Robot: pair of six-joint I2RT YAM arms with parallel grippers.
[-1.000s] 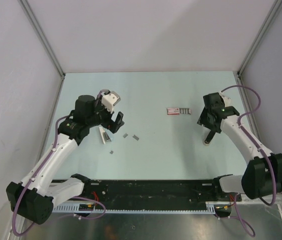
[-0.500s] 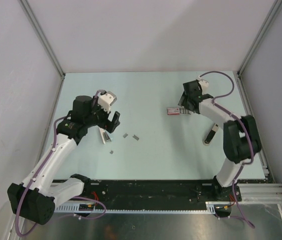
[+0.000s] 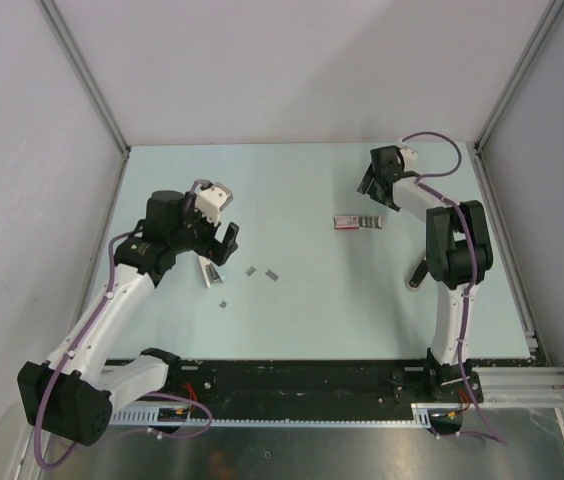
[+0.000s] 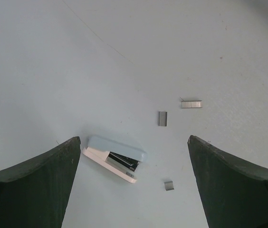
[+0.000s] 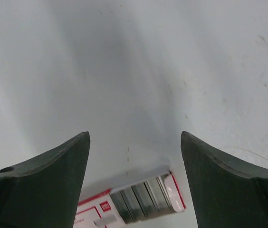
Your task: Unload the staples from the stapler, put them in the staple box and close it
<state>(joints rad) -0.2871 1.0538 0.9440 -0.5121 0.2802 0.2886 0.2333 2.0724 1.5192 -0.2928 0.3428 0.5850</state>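
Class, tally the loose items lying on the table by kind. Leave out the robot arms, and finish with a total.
Stapler: 1
Loose staple strips: 3
Staple box: 1
Black stick, partly hidden by the right arm: 1
Total: 6
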